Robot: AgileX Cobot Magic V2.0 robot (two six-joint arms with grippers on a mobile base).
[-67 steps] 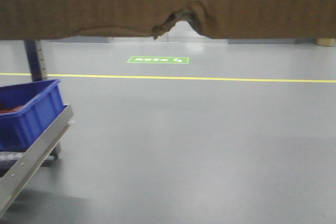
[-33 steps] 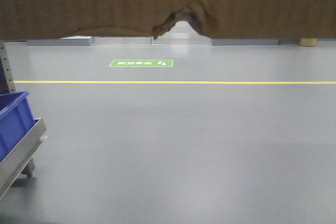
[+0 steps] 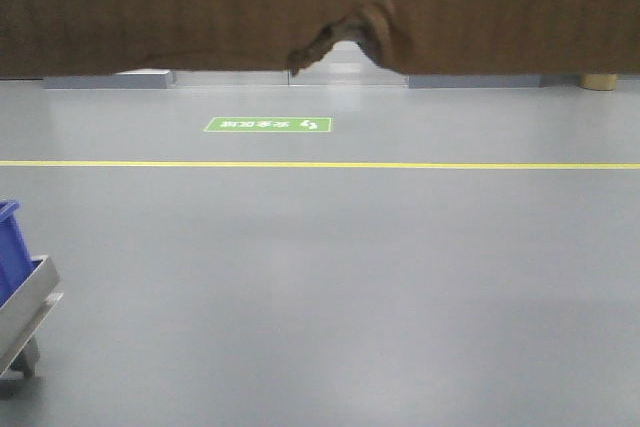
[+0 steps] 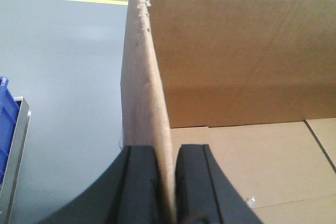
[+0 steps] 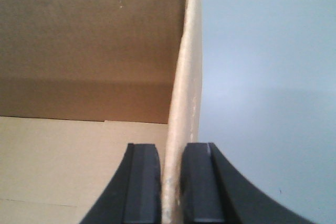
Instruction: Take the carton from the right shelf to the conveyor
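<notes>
Smooth grey floor (image 3: 350,277) stretches wide with a soft sheen, a yellow line (image 3: 400,165) running straight across it, a green floor sign (image 3: 268,125) just beyond, and a blue bin (image 3: 8,247) on a metal rack (image 3: 25,307) at lower left.

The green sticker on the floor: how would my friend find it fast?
In the front view, find the long yellow line crossing the grey floor. Just beyond it, left of the middle and below the torn bottom edge of the carton, lies the green sticker. It is the only bright green thing there, a flat rectangle with white writing.
</notes>
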